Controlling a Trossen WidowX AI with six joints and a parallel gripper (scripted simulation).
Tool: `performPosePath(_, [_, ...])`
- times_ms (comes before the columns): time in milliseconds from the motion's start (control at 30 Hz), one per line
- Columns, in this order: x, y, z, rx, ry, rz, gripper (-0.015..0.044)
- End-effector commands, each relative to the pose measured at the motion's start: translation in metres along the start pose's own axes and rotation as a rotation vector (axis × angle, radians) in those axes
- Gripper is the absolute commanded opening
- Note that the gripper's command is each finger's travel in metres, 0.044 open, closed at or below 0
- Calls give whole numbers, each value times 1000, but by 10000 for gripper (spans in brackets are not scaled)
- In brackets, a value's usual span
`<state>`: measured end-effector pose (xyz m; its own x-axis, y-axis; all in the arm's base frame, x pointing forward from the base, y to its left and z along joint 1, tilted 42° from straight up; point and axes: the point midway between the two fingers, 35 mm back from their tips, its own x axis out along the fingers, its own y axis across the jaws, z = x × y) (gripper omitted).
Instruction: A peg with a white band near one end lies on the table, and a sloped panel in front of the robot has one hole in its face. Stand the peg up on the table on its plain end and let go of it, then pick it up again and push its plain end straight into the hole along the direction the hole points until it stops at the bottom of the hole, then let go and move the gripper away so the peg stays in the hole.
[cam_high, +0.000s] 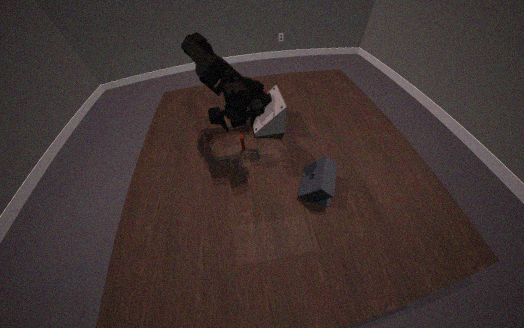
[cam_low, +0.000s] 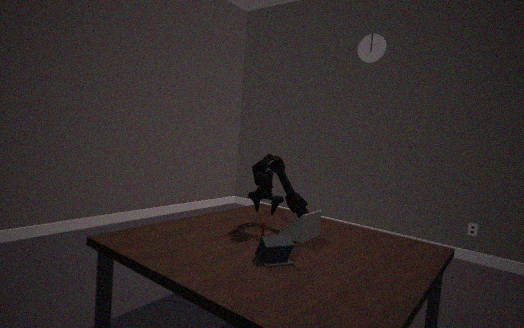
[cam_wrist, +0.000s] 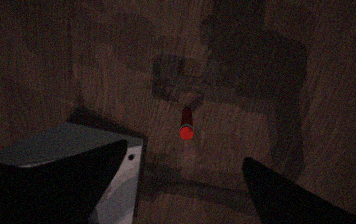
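Note:
The red peg (cam_high: 241, 142) (cam_low: 262, 228) (cam_wrist: 186, 125) stands upright on the wooden table (cam_high: 210, 250) (cam_low: 360, 280), free of the fingers. Its white band shows as a thin pale ring just below the red top. My gripper (cam_high: 235, 122) (cam_low: 264, 206) (cam_wrist: 184, 154) is open and empty, hanging a short way above the peg and pointing down at it. In the wrist view the peg's red top shows between my two dark fingers. The sloped panel (cam_high: 318, 179) (cam_low: 274, 248) is a blue-grey block with one hole (cam_high: 311, 176) in its face, to the right of the peg.
The robot's grey base with a white plate (cam_high: 270, 117) (cam_low: 302, 229) (cam_wrist: 120, 190) stands close beside the peg. The arm's shadow falls on the table around the peg. The table's edges are far from the peg.

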<state>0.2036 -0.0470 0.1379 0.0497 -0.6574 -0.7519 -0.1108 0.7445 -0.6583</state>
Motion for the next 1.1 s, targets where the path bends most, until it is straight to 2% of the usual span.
performPosePath(0, [1, -1, 0, 107, -2, -4, 440])
performPosePath(1067, [6, -1, 0, 924, -3, -3, 440])
